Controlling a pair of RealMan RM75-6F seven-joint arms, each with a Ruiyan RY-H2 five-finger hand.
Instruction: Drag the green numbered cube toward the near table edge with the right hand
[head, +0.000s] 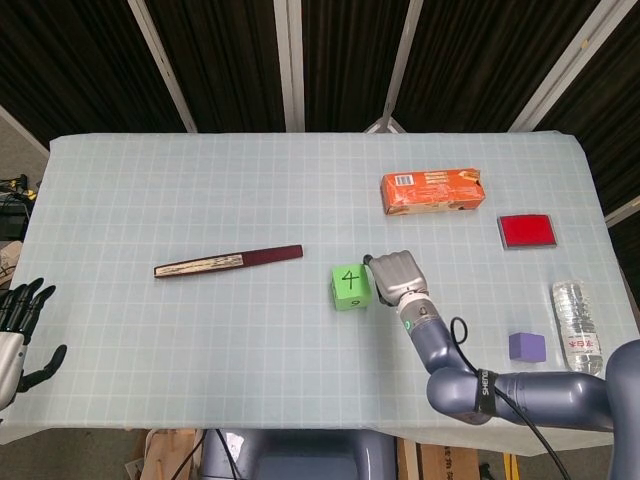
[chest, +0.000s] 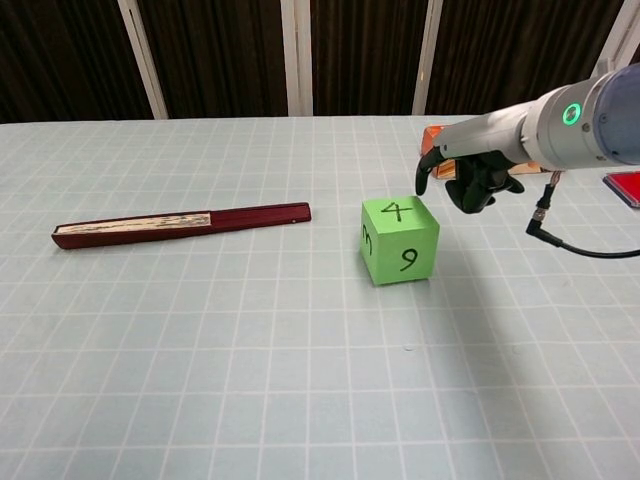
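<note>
The numbered cube (head: 350, 287) sits near the middle of the table (head: 200, 180), with the right hand (head: 397, 278) just beside it on its right, at its far upper corner in the chest view. The closed fan (head: 228, 261) lies to the cube's left, well apart. The carton (head: 432, 191) lies behind the hand. Right of the carton is the flat pad (head: 526, 231); nearer the front edge lie the small block (head: 527, 346) and, further right, the bottle (head: 578, 333). The left hand (head: 18, 330) hangs off the table's near left corner.
</note>
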